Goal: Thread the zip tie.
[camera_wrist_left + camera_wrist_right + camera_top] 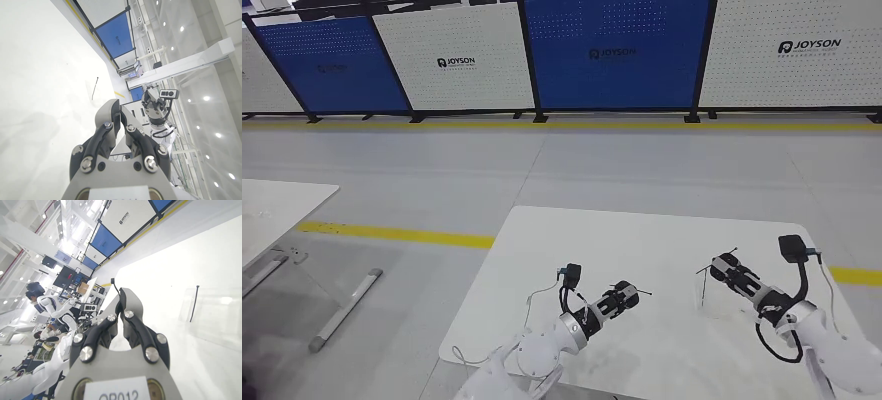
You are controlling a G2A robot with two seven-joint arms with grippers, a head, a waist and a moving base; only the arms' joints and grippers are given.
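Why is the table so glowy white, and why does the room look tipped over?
Left wrist view: strong light washes the table to white, so the loose zip tie stands out dark; ceiling lamps glare. Right wrist view: the wrist camera sits tilted, so the room leans. Top view: the yellow floor line runs level.

— What's beyond the bench?
— Blue and white panels, well behind it.
— And left of it?
— A yellow floor line reaching it, then another white table farther out.
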